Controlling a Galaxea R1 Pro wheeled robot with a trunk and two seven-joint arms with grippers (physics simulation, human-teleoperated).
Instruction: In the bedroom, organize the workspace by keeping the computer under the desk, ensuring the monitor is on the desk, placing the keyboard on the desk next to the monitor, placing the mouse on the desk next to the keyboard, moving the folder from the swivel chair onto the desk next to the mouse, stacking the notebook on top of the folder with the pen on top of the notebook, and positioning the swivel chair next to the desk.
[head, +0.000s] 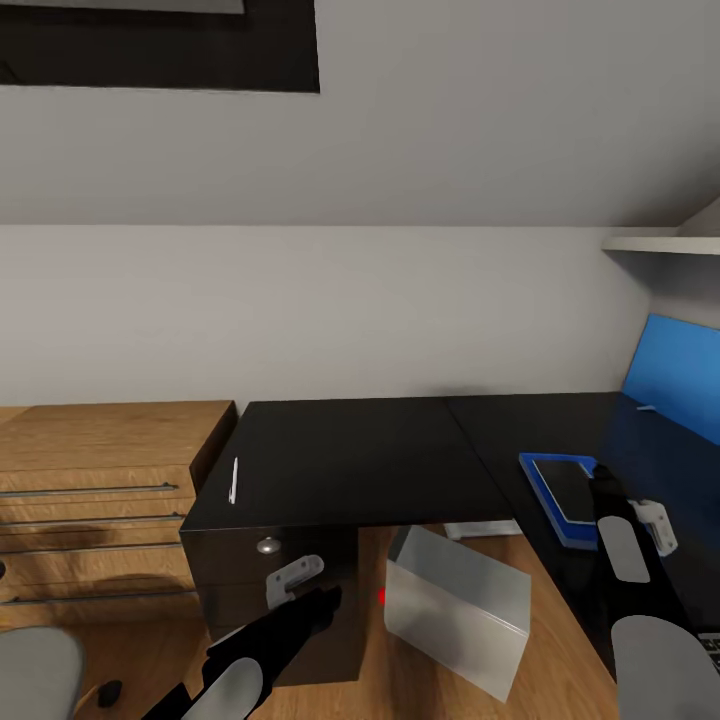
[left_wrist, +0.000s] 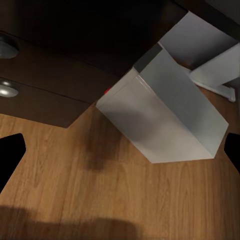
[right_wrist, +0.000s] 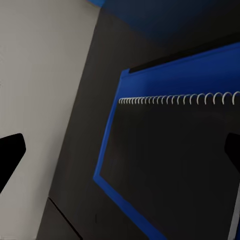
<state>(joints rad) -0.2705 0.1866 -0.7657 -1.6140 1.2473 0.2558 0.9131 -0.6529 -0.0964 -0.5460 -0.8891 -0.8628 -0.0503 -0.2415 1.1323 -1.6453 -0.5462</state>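
Two jaws stood spread, grasping nothing. Your right gripper (head: 640, 520) hovered over the notebook (head: 563, 492) stacked on the surface (head: 350, 460); the pen (head: 233, 480) lay well apart, awaiting pickup.

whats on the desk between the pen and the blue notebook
Nothing: in the head view the black desk top is bare between the white pen near its left edge and the blue notebook at the right; only a seam crosses it.

Monitor (head: 676, 377): cropped at right edge. Keyboard (head: 709, 652): corner only, behind right arm. Notebook (head: 563, 492): right side hidden by right gripper (head: 640, 520).
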